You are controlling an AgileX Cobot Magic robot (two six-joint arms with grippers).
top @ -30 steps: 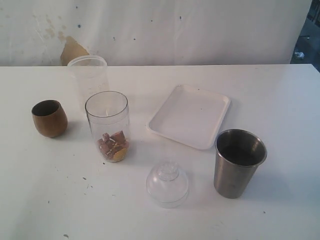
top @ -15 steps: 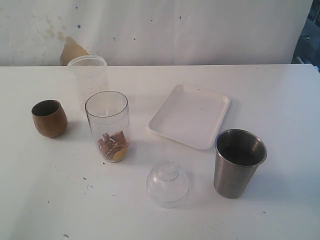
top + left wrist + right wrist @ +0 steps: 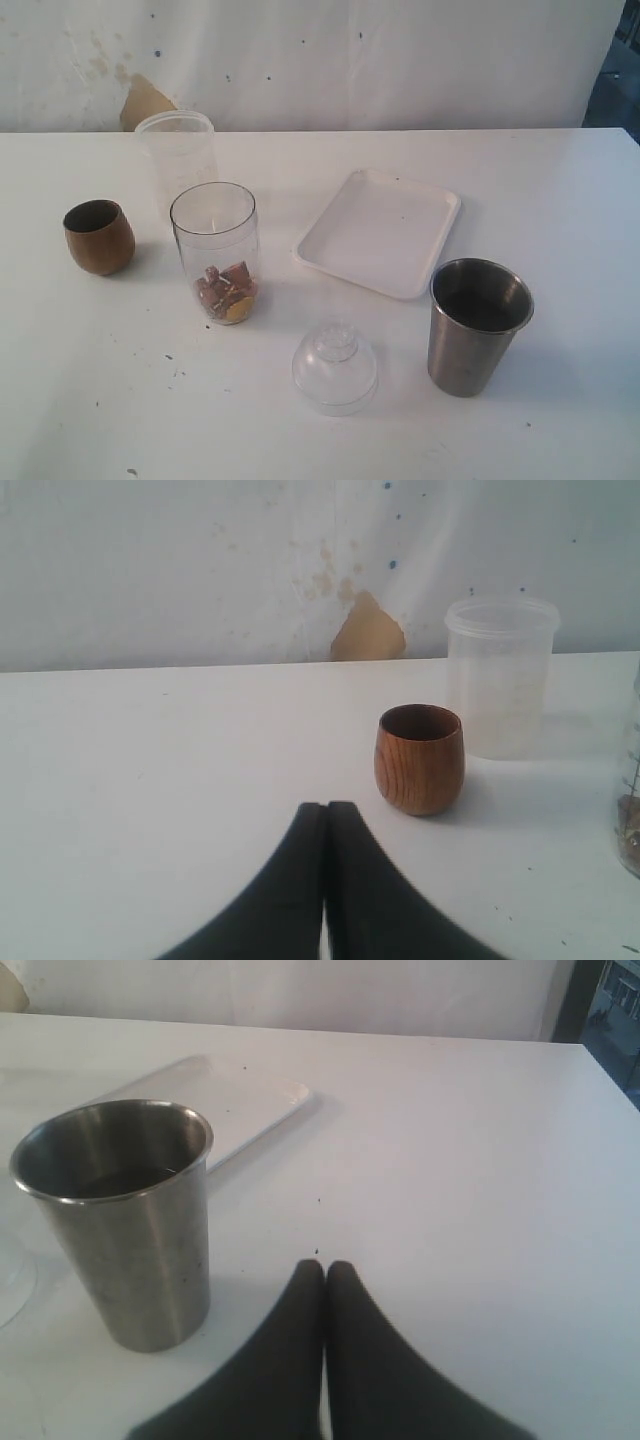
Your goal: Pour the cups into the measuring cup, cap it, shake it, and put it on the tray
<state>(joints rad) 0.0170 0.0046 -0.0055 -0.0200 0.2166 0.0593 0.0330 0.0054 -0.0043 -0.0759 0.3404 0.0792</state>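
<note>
1. White table [image 3: 560, 200]: bears every item below.
2. Tray [image 3: 380, 232]: white, shallow, rounded corners, nothing on it. It lies right of centre, behind the steel tumbler.
3. Steel tumbler [image 3: 478, 330]: upright at the front right, long axis vertical. Its inside is dark, so contents cannot be told.
4. Frosted plastic cup [image 3: 178, 155]: upright at the back left, just behind the measuring cup. Not part of the task.
5. Measuring cup [image 3: 215, 245]: clear and straight-sided, upright, left of centre, uncapped, between the wooden cup and the tray.
6. Clear domed lid [image 3: 335, 368]: rests on the table, front centre, apart from the measuring cup, knob up.
7. Wooden cup [image 3: 99, 238]: round-bellied, upright at the far left. Contents cannot be told.
8. Brown and yellow pieces [image 3: 227, 293]: a small heap at the bottom of the measuring cup.
9. Left gripper [image 3: 326, 806]: fingers pressed together, holding nothing. The wooden cup stands ahead of the tips, slightly off their line and clear of them.
10. Right gripper [image 3: 324, 1266]: fingers together, empty. The steel tumbler stands beside and ahead of the tips, not touching.

Judgement: each cup sits on its own arm's side. The left arm is nearer the measuring cup, and the lid lies between the two arms. Any grasp first needs the fingers parted, and an approach from the side, across the vertical axis.
</note>
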